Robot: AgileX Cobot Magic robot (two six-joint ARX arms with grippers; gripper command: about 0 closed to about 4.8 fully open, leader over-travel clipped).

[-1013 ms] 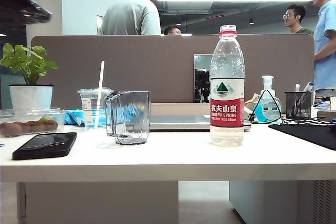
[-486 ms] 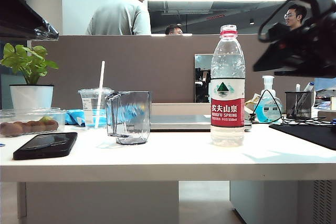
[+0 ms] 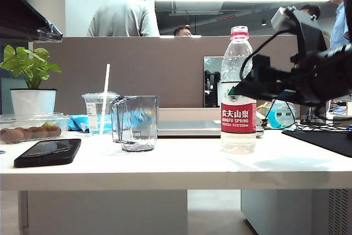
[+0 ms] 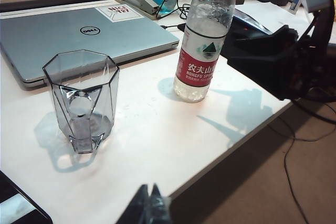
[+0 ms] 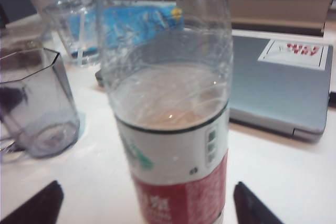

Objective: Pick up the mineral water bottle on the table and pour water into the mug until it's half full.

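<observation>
Bottle (image 5: pixel 168 114): we centre it between the right end effector (image 5: pixel 147 203) fingers, spread wide.
Left end effector (image 4: pixel 148 208): shut, holding nothing; above the counter (image 4: pixel 157 145) edge.

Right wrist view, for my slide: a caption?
Open right gripper straddling the upright mineral water bottle, empty mug beside it.
</observation>
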